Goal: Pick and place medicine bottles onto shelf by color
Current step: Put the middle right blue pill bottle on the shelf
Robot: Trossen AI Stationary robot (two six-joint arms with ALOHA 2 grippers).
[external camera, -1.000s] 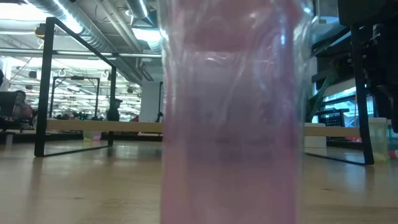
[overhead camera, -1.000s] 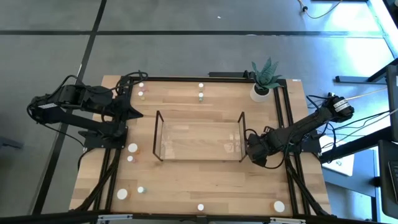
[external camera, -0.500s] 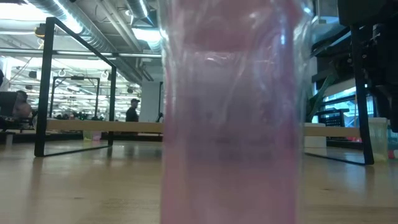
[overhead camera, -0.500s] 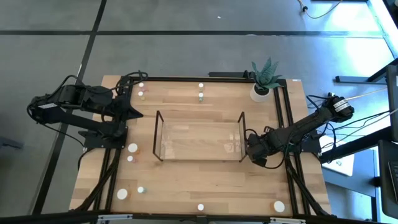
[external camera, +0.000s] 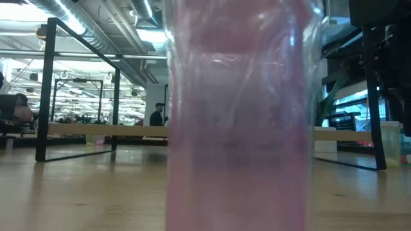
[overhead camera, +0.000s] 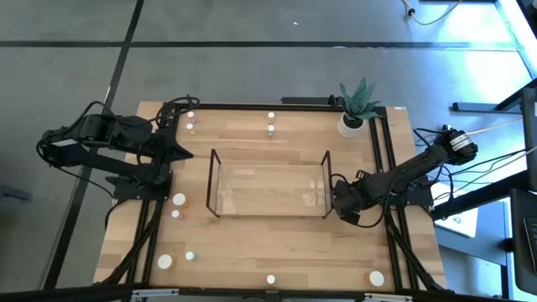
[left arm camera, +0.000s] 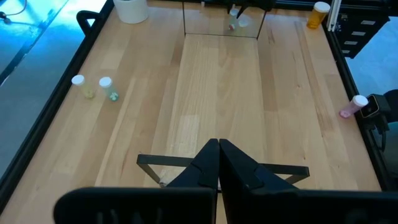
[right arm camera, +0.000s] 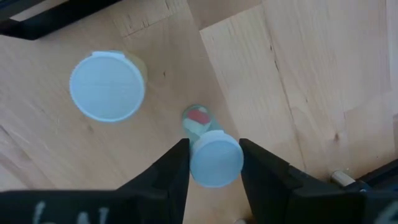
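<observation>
Right tool at the shelf's end, fingers around a small white-capped bottle; left tool clenched and waiting.

On the pale wooden bench (overhead camera: 252,235), the right tool (right arm camera: 214,163) reaches down at the right end of the clear rectangular shelf with thin dark frame edges (overhead camera: 268,191), its two dark fingers (right arm camera: 171,171) standing on either side of a tiny white-capped medicine bottle (right arm camera: 214,158); whether they press it I cannot tell. A larger white-capped bottle (right arm camera: 107,85) stands near it. The left tool (left arm camera: 218,163) hangs to the left of the shelf, fingers pressed together, holding nothing. Other small bottles stand scattered along the bench edges, among them a pair (overhead camera: 271,122) at the far edge and several (overhead camera: 177,205) left of the shelf. A pink-tinted bottle (external camera: 241,115) fills the low view. A white pot with a green plant (overhead camera: 356,113) sits at the far right corner.
</observation>
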